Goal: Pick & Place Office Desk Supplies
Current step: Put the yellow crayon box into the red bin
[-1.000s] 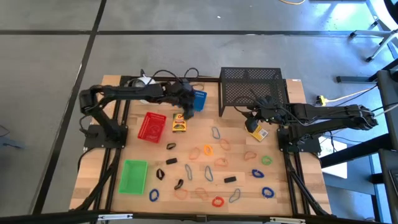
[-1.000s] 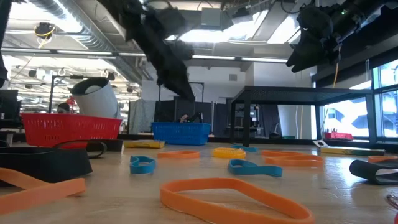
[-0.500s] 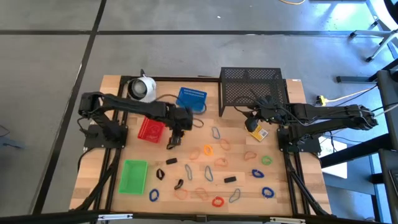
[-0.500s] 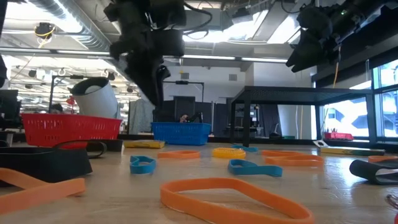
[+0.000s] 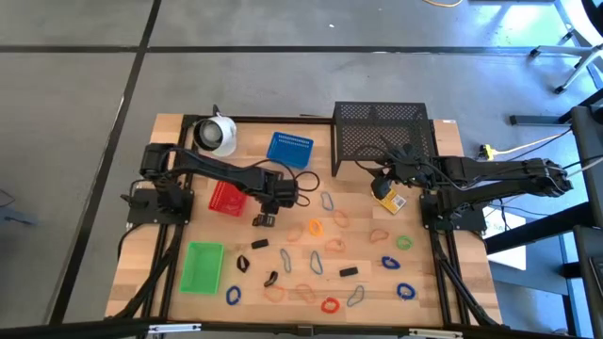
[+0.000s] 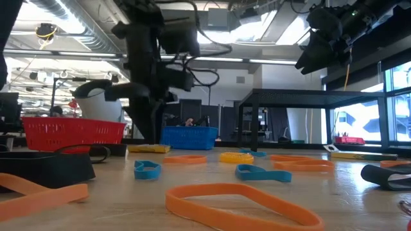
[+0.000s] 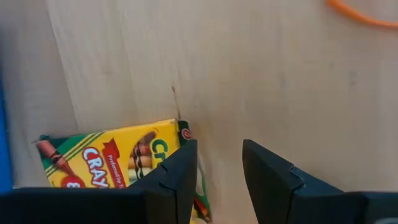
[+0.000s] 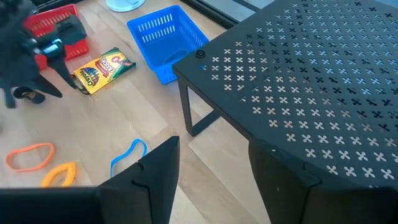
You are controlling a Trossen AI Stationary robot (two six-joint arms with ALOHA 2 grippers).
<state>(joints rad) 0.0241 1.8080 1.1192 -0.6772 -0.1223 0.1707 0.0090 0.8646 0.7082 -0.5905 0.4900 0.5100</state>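
A yellow crayon box (image 8: 104,68) lies flat on the wood between the red tray (image 5: 226,196) and the blue tray (image 5: 289,149). My left gripper (image 7: 219,174) points down just on the near side of the box (image 7: 112,158). It is open, with only bare table between its fingers. In the high view the left arm hides the box. Coloured band loops (image 5: 314,227), blue-grey rubber bands (image 5: 327,201) and small black clips (image 5: 259,244) lie scattered over the near half of the table. My right gripper (image 8: 211,180) hangs open, high up beside the mesh rack.
A black mesh rack (image 5: 382,137) stands at the far right, and a white round cup-like object (image 5: 219,134) at the far left. The green tray (image 5: 201,266) lies near the left front. A flat yellow item with a white tag (image 5: 390,199) lies below my right gripper.
My left gripper has swung from beside the blue tray toward the table's near edge and come down, tipping to point more steeply down and rolling at the wrist. The blue tray now shows in full. My right arm has kept still.
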